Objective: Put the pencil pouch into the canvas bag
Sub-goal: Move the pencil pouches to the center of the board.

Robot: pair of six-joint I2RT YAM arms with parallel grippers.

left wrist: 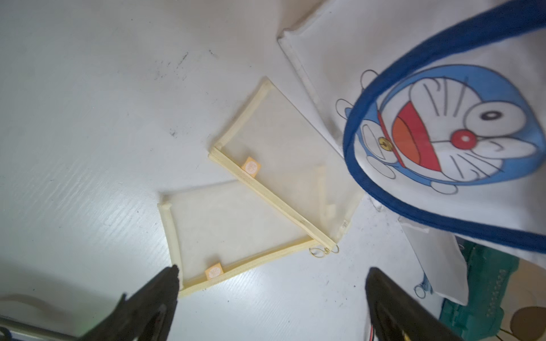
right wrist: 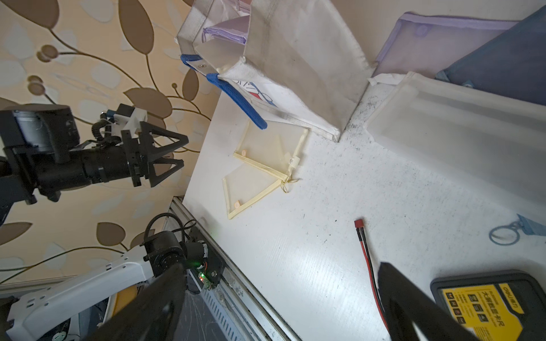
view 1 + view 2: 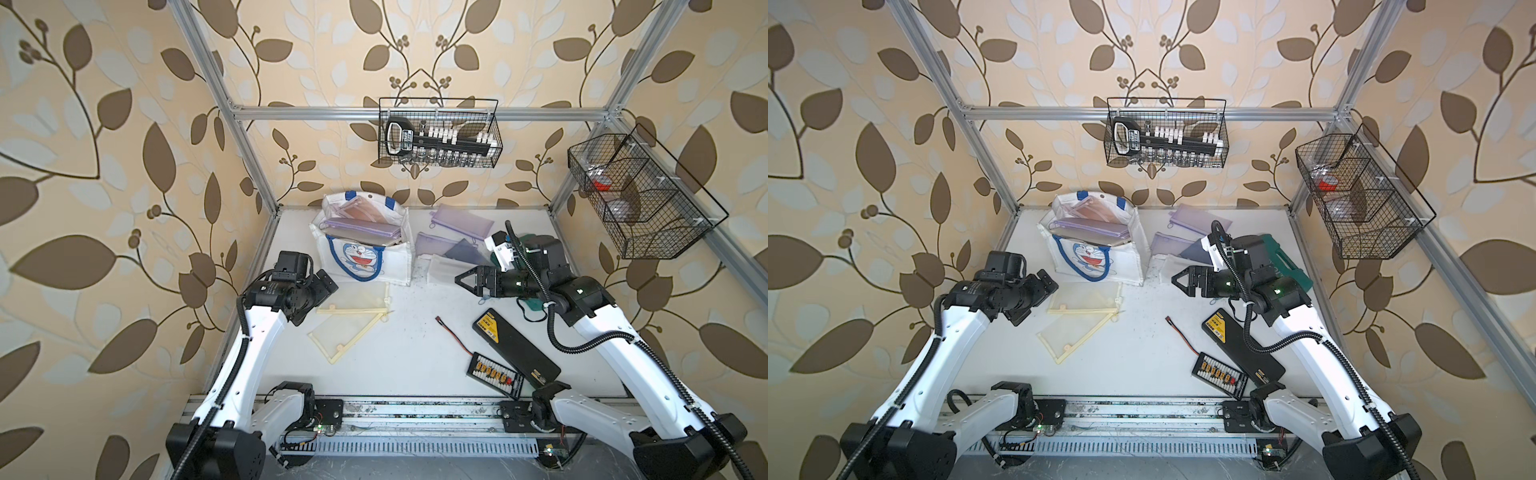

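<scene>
In a top view, the white boxy canvas bag (image 3: pixel 392 266) with short blue handles and a blue cartoon cat pocket stood open near the back of the white table (image 3: pixel 415 357). A flat purple pouch (image 3: pixel 357 230) and a brownish translucent pouch (image 3: pixel 361 211) lay inside it. A pale yellow mesh zip pouch (image 3: pixel 357 298) lay flat just in front of the bag, and a 2nd yellow mesh pouch (image 3: pixel 343 332) lay nearer the camera, their zipper ends meeting. The left gripper (image 3: pixel 324 284) hung near the bag's front left corner. The right gripper (image 3: pixel 463 283), jaws apart and holding nothing, pointed toward the bag.
</scene>
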